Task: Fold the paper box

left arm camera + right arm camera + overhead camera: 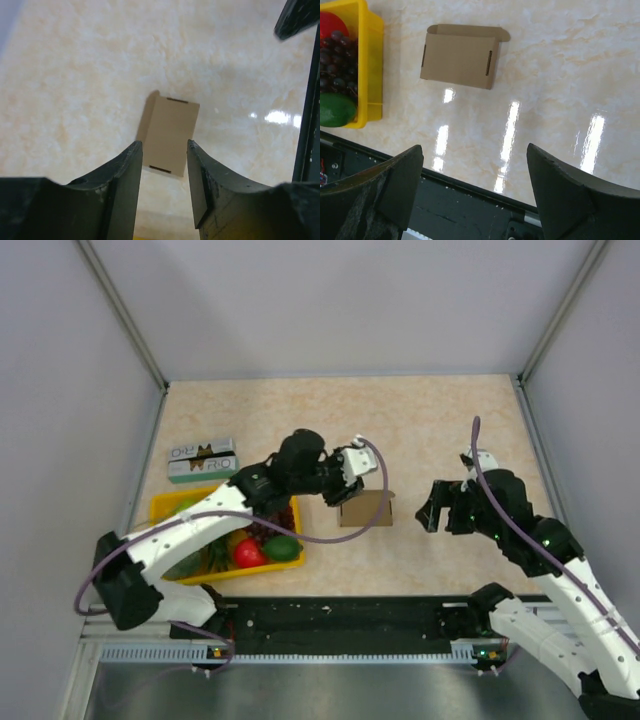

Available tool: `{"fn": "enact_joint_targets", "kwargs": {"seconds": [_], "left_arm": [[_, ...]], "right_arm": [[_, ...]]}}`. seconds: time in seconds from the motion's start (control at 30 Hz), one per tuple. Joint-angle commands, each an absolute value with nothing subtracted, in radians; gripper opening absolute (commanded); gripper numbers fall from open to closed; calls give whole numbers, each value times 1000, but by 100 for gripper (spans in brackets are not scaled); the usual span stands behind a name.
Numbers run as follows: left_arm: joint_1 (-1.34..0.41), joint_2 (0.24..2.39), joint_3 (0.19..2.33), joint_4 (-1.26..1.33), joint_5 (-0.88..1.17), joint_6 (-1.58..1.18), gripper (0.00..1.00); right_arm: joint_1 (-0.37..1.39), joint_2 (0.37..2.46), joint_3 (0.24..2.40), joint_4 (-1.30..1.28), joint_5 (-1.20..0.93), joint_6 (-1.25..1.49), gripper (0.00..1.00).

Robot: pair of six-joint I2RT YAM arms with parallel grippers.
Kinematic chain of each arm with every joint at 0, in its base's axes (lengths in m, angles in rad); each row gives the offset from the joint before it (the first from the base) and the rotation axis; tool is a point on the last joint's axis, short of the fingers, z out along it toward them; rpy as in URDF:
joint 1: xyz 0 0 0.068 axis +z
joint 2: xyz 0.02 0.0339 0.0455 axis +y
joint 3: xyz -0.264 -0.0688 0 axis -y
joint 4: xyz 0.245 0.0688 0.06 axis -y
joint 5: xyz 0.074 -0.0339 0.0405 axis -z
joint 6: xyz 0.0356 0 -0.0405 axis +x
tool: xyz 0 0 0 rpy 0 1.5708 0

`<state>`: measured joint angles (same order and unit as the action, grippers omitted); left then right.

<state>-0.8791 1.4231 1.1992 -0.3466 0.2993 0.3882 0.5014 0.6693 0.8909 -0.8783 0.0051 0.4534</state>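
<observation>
From above: box [366, 508] on the table [440, 420], centre, just right of the tray [165, 504]; left gripper [340, 495] poised over its left end; right gripper [434, 512] well apart to the right.

Through the left wrist: fingers [131, 170] partway apart, gripping nothing; box flat on the table below and between them, apparently untouched.

Through the right wrist: jaws spread wide, empty; box beyond, near the tray's corner.

Plain brown kraft, folded to a low closed block; dark slots at both ends; a flap edge proud along one long side, rounded at one corner; judged light, thin-walled, stiff at the creases yet easily crushed, likely to skate on the glossy top; best pinched gently across the narrow width, clear of the loose flap.
</observation>
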Motion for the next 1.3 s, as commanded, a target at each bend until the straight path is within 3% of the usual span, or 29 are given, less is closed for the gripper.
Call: {"fn": "enact_joint_targets", "kwargs": {"seconds": [0.0,0.13,0.27,0.37,0.57,0.7,0.87,1.1,1.13,1.27], "left_arm": [[-865,1249,1126,-140,275,255,45],[-810,1319,1234,-188,47,4,45],[-698,1433,1315,-326,70,-264,48],[-674,1521,1351,-391,72,-288,50],[-672,1655,1328,-436,29,-366,47],[-669,1750,1382,-520,-56,-527,56],[-626,1868,1444,-624,76,-724,51],[-561,1919,1402,-580,250,-890,52],[-551,1931,1404,-584,285,-931,52],[-545,1985,1448,-629,275,-1002,53]], "right_arm": [[499,707,890,-842,3,393,84],[497,759,871,-779,-34,477,84],[425,874,841,-617,-199,508,83],[334,997,819,-502,-345,500,74],[337,1158,825,-442,-310,527,74],[307,1201,767,-370,-277,772,81],[259,1333,804,-351,-268,952,82],[239,1537,884,-356,-336,1054,74],[241,1549,890,-350,-344,1061,67],[241,1586,896,-322,-336,1100,64]]}}
